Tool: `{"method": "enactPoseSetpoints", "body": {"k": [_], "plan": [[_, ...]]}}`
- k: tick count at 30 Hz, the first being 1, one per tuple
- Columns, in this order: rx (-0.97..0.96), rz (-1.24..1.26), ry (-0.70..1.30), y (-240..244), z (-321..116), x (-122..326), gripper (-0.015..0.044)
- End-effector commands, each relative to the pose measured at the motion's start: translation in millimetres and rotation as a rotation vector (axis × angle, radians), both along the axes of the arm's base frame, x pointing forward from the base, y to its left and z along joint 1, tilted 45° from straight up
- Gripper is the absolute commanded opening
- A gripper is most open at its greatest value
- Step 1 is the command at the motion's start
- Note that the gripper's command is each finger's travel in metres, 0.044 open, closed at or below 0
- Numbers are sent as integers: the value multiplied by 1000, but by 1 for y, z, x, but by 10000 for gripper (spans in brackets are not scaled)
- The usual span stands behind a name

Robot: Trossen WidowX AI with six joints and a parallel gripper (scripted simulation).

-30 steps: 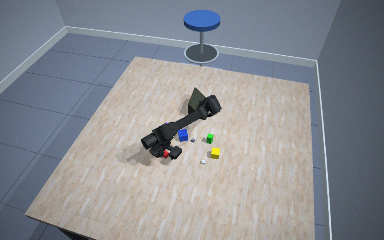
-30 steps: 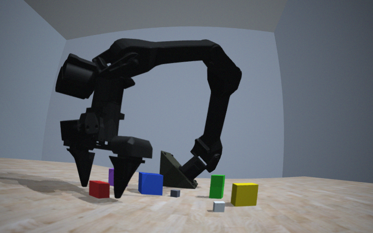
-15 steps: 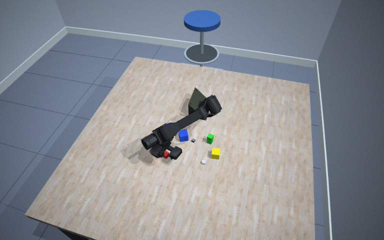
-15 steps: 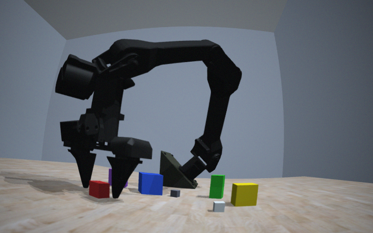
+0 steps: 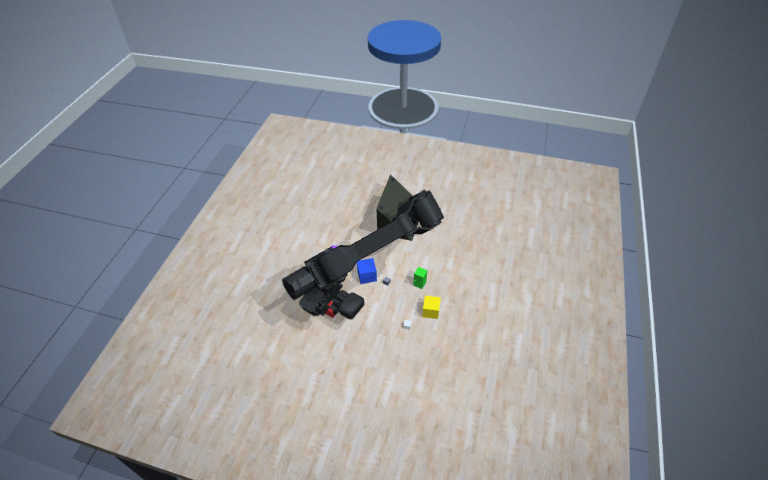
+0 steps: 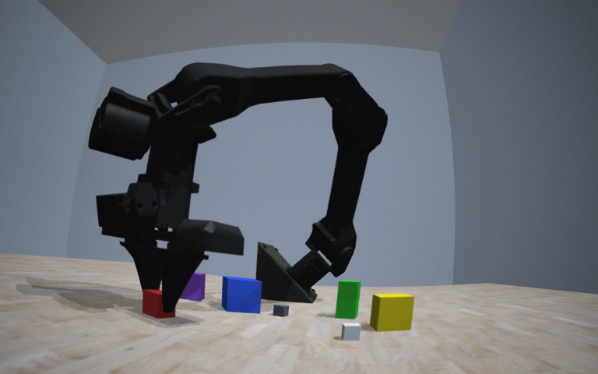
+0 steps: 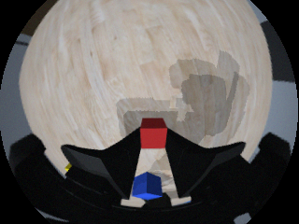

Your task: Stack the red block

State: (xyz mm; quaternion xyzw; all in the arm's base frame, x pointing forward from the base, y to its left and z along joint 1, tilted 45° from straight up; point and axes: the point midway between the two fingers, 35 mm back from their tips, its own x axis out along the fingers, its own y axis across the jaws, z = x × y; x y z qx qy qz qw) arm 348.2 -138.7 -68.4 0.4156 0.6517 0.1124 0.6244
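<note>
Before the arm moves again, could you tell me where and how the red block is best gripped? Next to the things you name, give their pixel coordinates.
Probably by two opposite upright sides, from straight above: the red block (image 5: 330,309) (image 6: 152,303) (image 7: 153,137) sits flat, its sides parallel.

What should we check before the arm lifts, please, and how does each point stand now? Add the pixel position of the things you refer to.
- Red block (image 5: 330,310) (image 6: 152,303) (image 7: 153,136) between the gripper's (image 5: 333,307) (image 6: 165,301) (image 7: 153,135) fingers: ok
- Fingers closed onto it from both sides: ok
- Green tower (image 5: 419,277) (image 6: 347,299) upright: ok
- Tower top free to take the block: ok
- Blue block (image 5: 367,271) (image 6: 241,294) (image 7: 147,186) apart from the fingertips: ok
- Grip firm enough to lift: cannot tell
</note>
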Motion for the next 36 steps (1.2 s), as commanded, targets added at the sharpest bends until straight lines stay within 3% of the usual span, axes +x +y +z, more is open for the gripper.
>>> {"method": "enactPoseSetpoints", "body": {"k": [1,3,26,36], "plan": [[4,-5,0,-1,1,0,32],[4,-5,0,-4,4,0,0],[0,-6,3,-72,74,-13,0],[5,-23,9,-80,86,-14,0]]}}
